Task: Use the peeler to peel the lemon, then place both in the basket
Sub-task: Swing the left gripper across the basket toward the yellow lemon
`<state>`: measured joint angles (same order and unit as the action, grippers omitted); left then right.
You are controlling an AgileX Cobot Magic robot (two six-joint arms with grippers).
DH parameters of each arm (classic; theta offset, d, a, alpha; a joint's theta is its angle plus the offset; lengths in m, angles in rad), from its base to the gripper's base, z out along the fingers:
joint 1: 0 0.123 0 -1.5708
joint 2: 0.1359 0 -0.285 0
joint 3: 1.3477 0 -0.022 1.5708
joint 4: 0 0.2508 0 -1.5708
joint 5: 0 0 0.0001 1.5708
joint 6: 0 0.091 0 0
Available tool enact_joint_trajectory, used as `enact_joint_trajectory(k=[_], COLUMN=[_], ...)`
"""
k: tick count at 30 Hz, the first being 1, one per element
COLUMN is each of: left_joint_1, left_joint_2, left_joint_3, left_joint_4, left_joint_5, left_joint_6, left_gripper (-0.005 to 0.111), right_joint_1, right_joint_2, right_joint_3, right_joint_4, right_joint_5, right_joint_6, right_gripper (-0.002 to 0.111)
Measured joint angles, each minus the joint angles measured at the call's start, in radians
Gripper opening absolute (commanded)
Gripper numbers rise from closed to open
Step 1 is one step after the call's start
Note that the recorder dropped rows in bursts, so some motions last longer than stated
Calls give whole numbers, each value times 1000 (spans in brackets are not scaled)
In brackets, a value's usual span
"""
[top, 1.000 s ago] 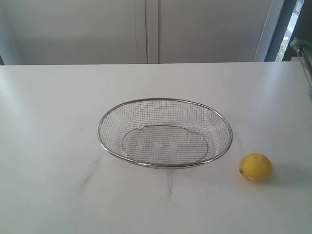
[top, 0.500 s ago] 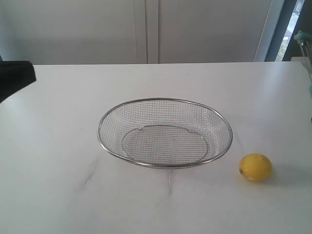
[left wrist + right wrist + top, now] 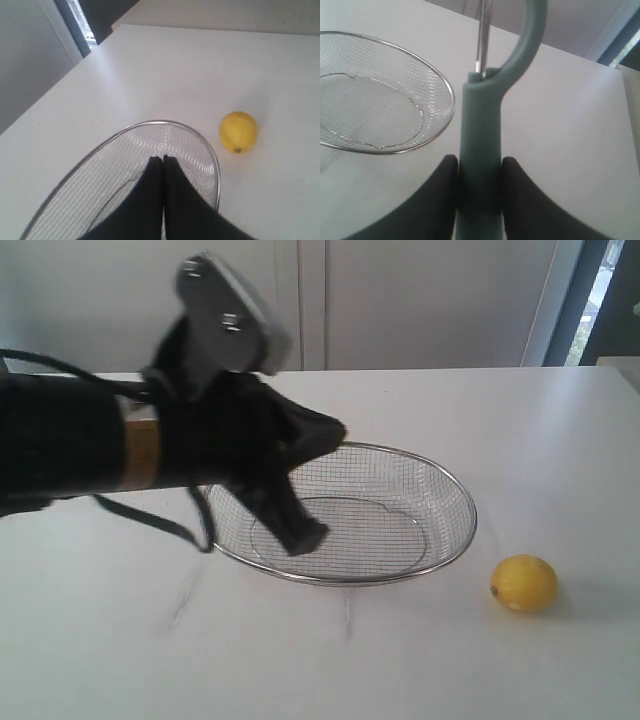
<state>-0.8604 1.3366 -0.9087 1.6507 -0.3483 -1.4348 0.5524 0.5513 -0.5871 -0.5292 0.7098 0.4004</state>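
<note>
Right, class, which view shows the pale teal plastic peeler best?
The right wrist view: the pale teal plastic peeler fills it, handle clamped in the right gripper, curved head and blade visible. The exterior view shows only a sliver of it, and the left wrist view none.

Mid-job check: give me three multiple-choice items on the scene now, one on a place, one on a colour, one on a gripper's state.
1. The lemon lies: A on the table beside the basket; B inside the basket; C in a gripper.
2. The peeler is: A orange; B teal; C white.
3. The left gripper is: A open; B shut on the lemon; C shut, empty.
Key: 1 A, it sits on bare table outside the rim. 2 B, its handle is teal. 3 C, its fingers meet with nothing between.
</note>
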Motion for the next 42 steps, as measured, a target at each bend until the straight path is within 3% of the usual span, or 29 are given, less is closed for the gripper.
enact_joint_trajectory(k=[3, 11, 18, 23, 27, 29, 38, 42], left_joint_1=[-89, -114, -165, -201, -199, -194, -194, -194], left_joint_2=[203, 495, 674, 712, 712, 712, 712, 712], left_joint_3=[-185, -502, -711, -751, -757, -757, -759, -759], left_joint_4=[10, 72, 76, 85, 94, 92, 26, -12], left_joint_5=[28, -127, -126, 93, 441, 536, 478, 541], left_joint_6=[-67, -287, -273, -57, 36, 45, 66, 68], left_gripper=[0, 0, 0, 0, 0, 0, 0, 0], right_joint_1=[0, 0, 0, 0, 0, 0, 0, 0], right_joint_2=[-10, -97, -154, -166, -166, -168, -170, -170], right_joint_3=[0, 0, 2, 7, 16, 16, 16, 16], right_joint_4=[-113, -246, -268, -277, -277, -277, -279, -279], right_joint_5=[74, 171, 177, 177, 177, 177, 177, 179], right_joint_6=[141, 302, 329, 333, 333, 333, 333, 333], right_gripper=[0, 0, 0, 0, 0, 0, 0, 0])
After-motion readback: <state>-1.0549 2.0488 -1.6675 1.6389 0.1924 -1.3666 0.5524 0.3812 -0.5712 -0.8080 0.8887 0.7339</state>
